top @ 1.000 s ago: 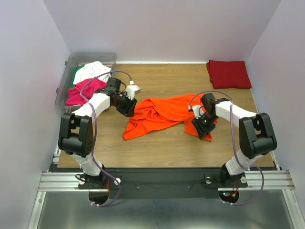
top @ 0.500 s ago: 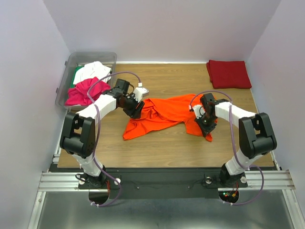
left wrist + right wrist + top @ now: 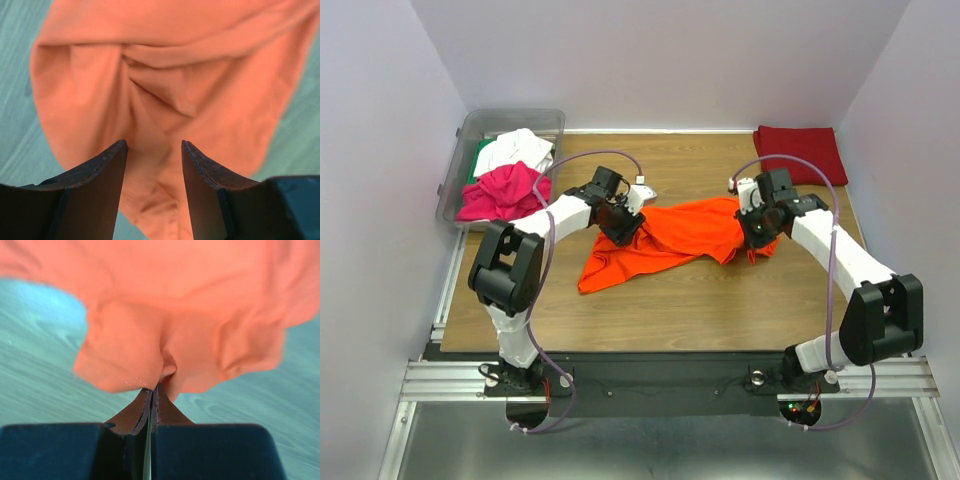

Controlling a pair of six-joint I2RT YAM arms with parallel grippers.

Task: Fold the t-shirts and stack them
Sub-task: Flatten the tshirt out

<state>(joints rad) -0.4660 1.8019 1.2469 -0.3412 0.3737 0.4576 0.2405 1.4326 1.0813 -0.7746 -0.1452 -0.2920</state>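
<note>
A bright orange t-shirt (image 3: 665, 238) lies crumpled in the middle of the wooden table. My right gripper (image 3: 753, 233) is shut on the shirt's right edge (image 3: 160, 355) and holds it bunched and lifted. My left gripper (image 3: 625, 225) is open at the shirt's upper left part, with the orange cloth (image 3: 160, 100) showing between its fingers (image 3: 105, 170). A dark red t-shirt (image 3: 800, 155) lies folded at the far right corner. A magenta t-shirt (image 3: 500, 190), a white one (image 3: 515, 148) and a green one (image 3: 480, 158) sit in the bin.
A clear plastic bin (image 3: 460, 150) stands at the table's far left and holds the magenta, white and green shirts. White walls close in the left, right and far sides. The arm bases sit at the near edge.
My right gripper has moved up and away from me, pulling the orange shirt's right edge with it. My left gripper has moved right onto the shirt's upper left part.
</note>
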